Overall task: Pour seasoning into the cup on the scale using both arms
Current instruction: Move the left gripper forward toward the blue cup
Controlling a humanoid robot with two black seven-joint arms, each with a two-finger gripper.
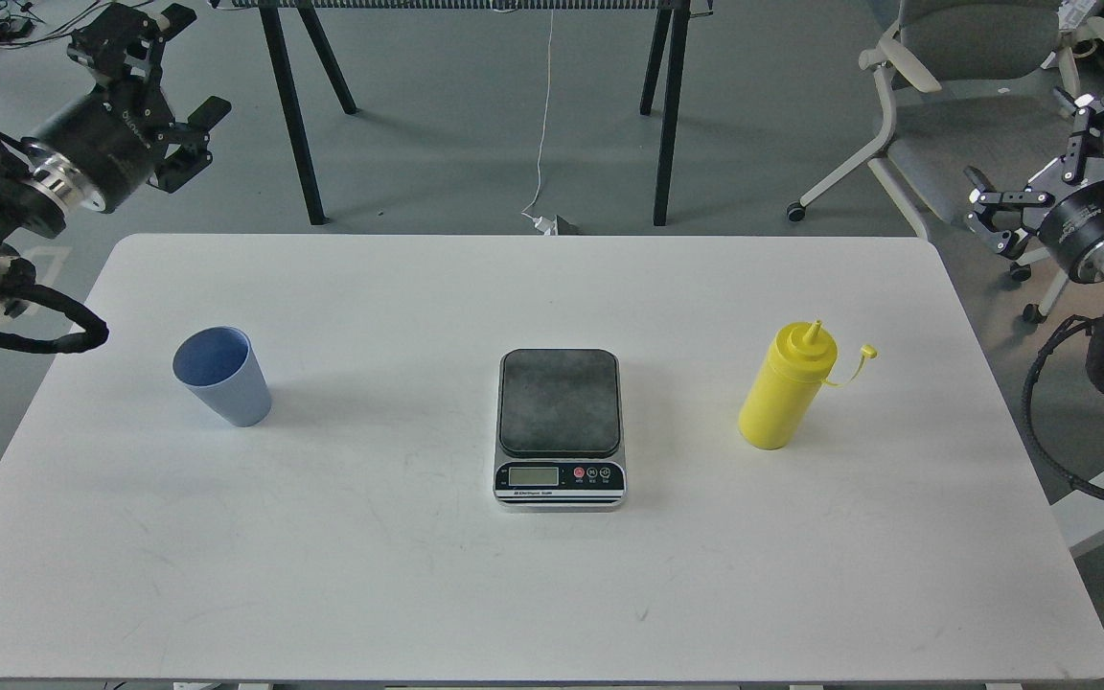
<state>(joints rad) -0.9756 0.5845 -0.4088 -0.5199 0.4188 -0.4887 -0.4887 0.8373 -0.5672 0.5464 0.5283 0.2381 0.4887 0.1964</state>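
The light blue ribbed cup stands upright on the left part of the white table. At the table's middle lies the scale, its dark square platform bare. To the right stands the yellow seasoning bottle, upright, its small cap hanging off to the side on a tether. My left gripper hovers beyond the table's far left corner, open and holding nothing. Off the table's right edge, my right gripper is also open and holds nothing. Both grippers are well apart from all three objects.
Black stand legs and a white cable lie on the floor behind the table. A grey office chair sits at the back right, close behind my right gripper. Black cables loop beside the table's right edge.
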